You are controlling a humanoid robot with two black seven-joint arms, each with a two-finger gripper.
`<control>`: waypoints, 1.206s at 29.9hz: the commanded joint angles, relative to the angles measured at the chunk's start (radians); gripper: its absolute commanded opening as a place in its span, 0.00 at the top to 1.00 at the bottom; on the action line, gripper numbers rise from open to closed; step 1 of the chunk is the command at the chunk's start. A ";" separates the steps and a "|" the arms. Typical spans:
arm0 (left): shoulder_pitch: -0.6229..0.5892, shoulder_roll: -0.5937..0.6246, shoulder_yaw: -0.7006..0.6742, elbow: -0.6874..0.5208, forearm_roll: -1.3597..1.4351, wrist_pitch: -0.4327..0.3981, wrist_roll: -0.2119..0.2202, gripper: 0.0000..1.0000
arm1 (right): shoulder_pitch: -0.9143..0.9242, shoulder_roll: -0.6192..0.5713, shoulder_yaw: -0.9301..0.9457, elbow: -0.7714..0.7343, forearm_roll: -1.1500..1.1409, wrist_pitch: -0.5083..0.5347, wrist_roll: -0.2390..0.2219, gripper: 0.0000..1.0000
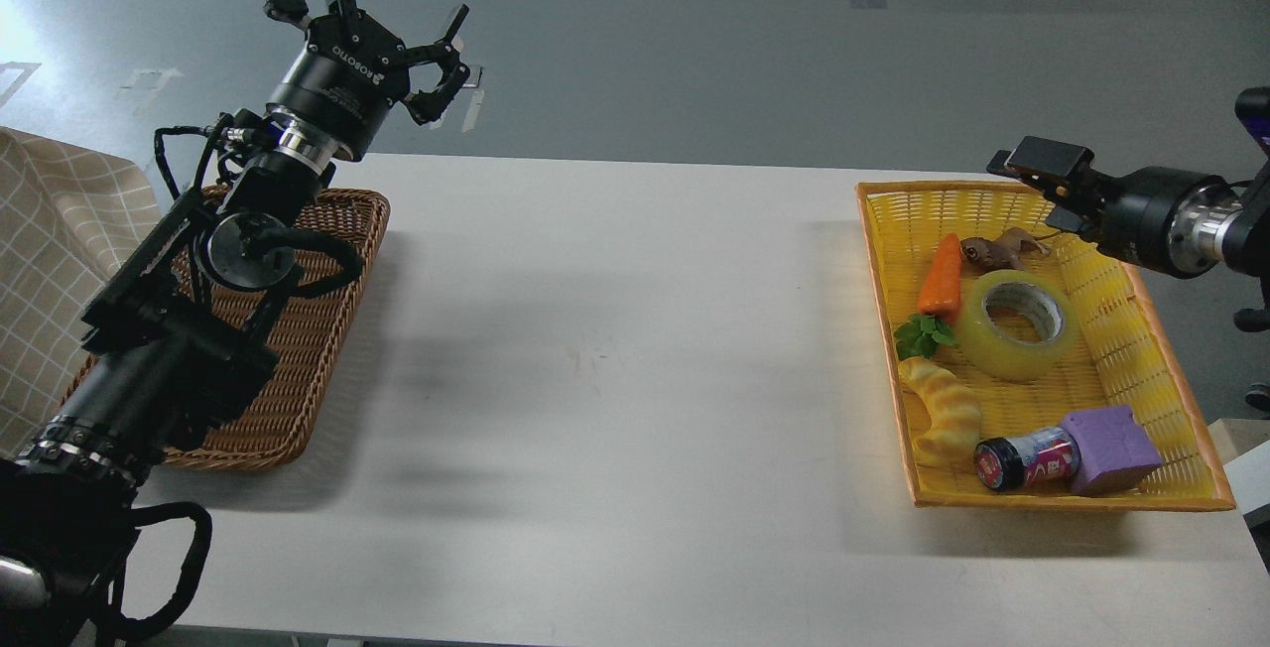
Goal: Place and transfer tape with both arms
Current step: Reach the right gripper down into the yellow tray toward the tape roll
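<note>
The tape [1015,324], a translucent yellow roll with a grey-white core, lies flat in the middle of the yellow basket [1141,329] on the right of the white table. My right gripper [1047,189] comes in from the right edge, points left and hovers above the basket's far right corner, beyond the tape. Its fingers are apart and empty. My left gripper [382,27] is raised high above the far left of the table, fingers spread open and empty, far from the tape.
A brown wicker basket [327,329] sits under my left arm. The yellow basket also holds a carrot [941,277], a brown toy [997,248], a green leaf [923,334], a yellow croissant toy [943,409], a bottle [1027,460] and a purple block [1111,449]. A checked cloth [50,260] lies at the left.
</note>
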 commanded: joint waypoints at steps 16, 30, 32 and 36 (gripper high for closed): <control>0.001 0.009 -0.004 0.000 0.000 0.000 -0.002 0.02 | 0.059 -0.068 -0.199 -0.007 -0.343 0.000 0.000 0.00; 0.006 0.011 -0.011 0.000 0.000 0.000 0.000 0.02 | 0.063 -0.006 -0.308 -0.090 -0.436 0.000 -0.002 0.02; 0.008 0.009 -0.011 0.000 0.000 0.000 0.000 0.02 | 0.063 0.020 -0.309 -0.124 -0.436 0.000 -0.002 0.02; 0.011 0.009 -0.011 0.000 0.000 0.000 -0.002 0.02 | 0.063 0.053 -0.313 -0.167 -0.443 0.000 -0.002 0.02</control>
